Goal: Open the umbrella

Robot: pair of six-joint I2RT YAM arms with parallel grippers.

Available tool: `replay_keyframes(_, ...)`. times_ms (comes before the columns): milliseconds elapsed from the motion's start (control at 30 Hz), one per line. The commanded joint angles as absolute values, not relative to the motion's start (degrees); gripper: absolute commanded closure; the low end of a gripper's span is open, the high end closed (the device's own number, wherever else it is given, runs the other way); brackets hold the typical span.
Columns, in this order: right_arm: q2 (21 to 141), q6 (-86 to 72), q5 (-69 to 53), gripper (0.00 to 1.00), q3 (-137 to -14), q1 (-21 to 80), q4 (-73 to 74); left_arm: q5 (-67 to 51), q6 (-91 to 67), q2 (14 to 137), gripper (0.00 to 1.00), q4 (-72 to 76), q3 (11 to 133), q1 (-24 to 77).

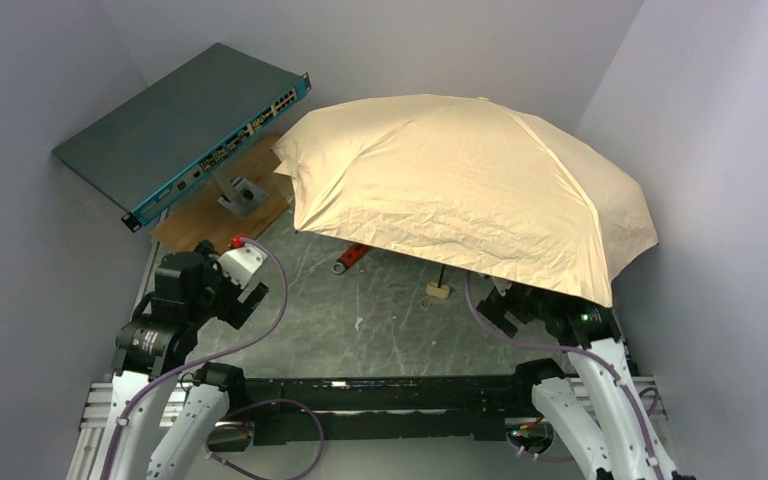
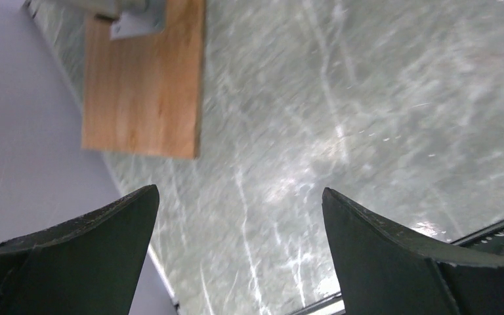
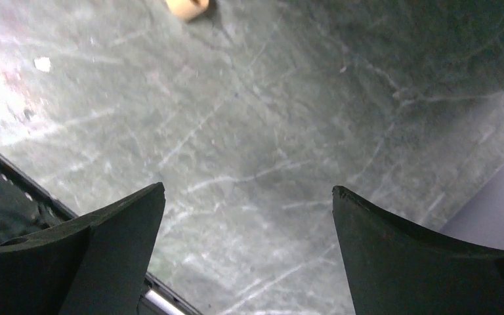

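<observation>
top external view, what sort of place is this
Probably a robotics lab test cell: left arm and right arm bolted at the edge of a marbled table, plain pale walls boxing it in, a rack-style network switch propped at back left.

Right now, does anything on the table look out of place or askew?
The open umbrella sits tilted, with its knob handle on the table, and it overhangs the right arm. A red-handled tool pokes out from under its edge. No damage visible.

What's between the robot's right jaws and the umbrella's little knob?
Just bare green stone table. The right wrist view shows it running from the right gripper, jaws open, up to the umbrella's knob.
</observation>
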State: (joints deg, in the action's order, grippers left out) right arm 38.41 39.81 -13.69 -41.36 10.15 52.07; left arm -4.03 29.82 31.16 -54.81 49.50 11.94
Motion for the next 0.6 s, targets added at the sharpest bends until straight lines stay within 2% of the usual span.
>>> replay_keyframes(0,31.5,48.7,-9.7,0.00,-39.3,10.0,58.5,7.5,27.0,29.3,0.00,-56.6,49.6,7.7)
replay_keyframes(300,16.5,53.2,-1.8,0.00,-36.6,10.0,62.0,22.6,33.2,17.1,0.00,-55.5,38.0,5.4)
replay_keyframes(567,10.9,55.5,1.0,0.00,-34.6,10.0,58.2,31.0,32.6,10.7,0.00,-52.4,34.4,5.4)
